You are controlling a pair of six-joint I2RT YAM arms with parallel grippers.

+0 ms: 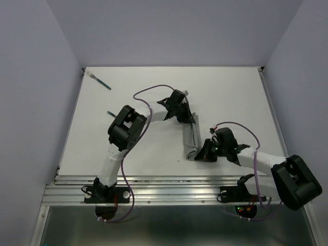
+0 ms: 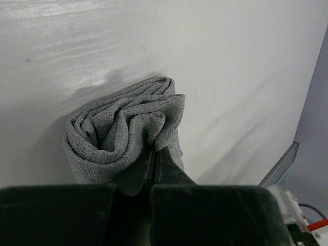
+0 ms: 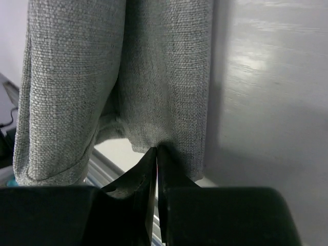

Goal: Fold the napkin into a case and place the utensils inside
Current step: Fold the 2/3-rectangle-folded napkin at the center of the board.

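The grey napkin (image 1: 191,137) lies folded into a long narrow layered strip, the case, in the middle of the table. My left gripper (image 1: 184,118) is shut on its far end, where the cloth bunches in rolled folds (image 2: 120,130) ahead of the fingertips (image 2: 163,156). At the near end my right gripper (image 1: 201,154) is shut on the cloth's edge (image 3: 154,77), a little above the table. One teal-handled utensil (image 1: 102,82) lies at the far left corner. The tip of a second utensil (image 1: 109,113) shows beside the left arm, the rest hidden.
The table's left edge (image 1: 72,123) runs close to the utensils. An aluminium rail (image 1: 169,187) borders the near side, and purple cables (image 1: 154,91) loop over both arms. White walls enclose the table on three sides.
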